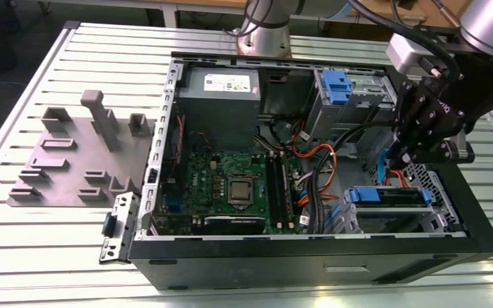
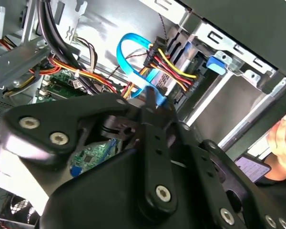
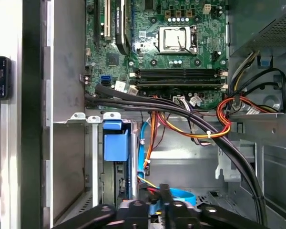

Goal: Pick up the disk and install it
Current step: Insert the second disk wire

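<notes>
The disk (image 1: 388, 195) lies in the lower drive bay of the open computer case (image 1: 315, 256), at the exterior view's right. Its blue bracket (image 3: 115, 141) faces the motherboard, and the bracket's tab (image 2: 216, 64) shows past the bay's metal rail. Coloured power wires and a blue data cable (image 2: 128, 45) run to the disk's end. My gripper (image 1: 398, 164) hangs just above the disk, inside the case. In both wrist views its black fingers (image 3: 165, 198) stand a little apart, still closing. The gripper (image 2: 150, 102) sits close to the blue cable.
A grey power-supply box (image 1: 221, 86) sits at the case's far end, beside an upper bay with a blue clip (image 1: 336, 86). The motherboard (image 3: 171, 47) and black cable bundles (image 3: 148, 102) fill the middle. A grey fixture plate (image 1: 75, 160) lies on the slatted table. A hand (image 2: 283, 138) holds a phone outside the case.
</notes>
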Robot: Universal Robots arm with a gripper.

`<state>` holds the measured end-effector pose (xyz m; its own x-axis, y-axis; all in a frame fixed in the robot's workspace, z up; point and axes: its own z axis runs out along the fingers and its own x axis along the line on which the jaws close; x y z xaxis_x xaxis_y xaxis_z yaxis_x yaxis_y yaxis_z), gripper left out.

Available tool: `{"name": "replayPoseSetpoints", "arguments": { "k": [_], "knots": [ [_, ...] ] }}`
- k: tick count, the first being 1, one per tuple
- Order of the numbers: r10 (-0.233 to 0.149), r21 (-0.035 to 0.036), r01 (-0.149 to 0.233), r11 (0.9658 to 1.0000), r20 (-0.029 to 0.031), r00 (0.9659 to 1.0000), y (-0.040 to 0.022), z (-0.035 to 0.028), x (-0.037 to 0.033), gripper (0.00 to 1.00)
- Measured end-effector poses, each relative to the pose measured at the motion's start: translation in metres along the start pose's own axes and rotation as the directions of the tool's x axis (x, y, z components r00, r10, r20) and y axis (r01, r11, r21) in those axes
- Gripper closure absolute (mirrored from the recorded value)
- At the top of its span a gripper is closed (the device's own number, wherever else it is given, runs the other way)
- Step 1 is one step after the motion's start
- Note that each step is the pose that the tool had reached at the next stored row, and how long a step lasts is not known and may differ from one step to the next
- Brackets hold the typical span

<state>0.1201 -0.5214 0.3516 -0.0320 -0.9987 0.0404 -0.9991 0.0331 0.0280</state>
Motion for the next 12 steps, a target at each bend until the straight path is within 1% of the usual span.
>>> {"name": "replayPoseSetpoints", "arguments": {
  "k": [2, 7, 10, 12],
  "knots": [
    [0.0, 0.0, 0.0, 1.0, 0.0, 1.0, -0.0003, 0.0004, -0.0018, 0.84],
    [0.0, 0.0, 0.0, 1.0, -0.0002, 1.0, -0.0004, 0.0006, -0.0026, 0.84],
    [0.0, 0.0, 0.0, 1.0, 0.0, 1.0, 0.0, 0.0009, -0.0002, 0.84],
    [-0.003, 0.0014, 0.003, 1.0, -0.0001, 1.0, 0.0012, 0.0012, 0.0028, 0.84]
  ]
}}
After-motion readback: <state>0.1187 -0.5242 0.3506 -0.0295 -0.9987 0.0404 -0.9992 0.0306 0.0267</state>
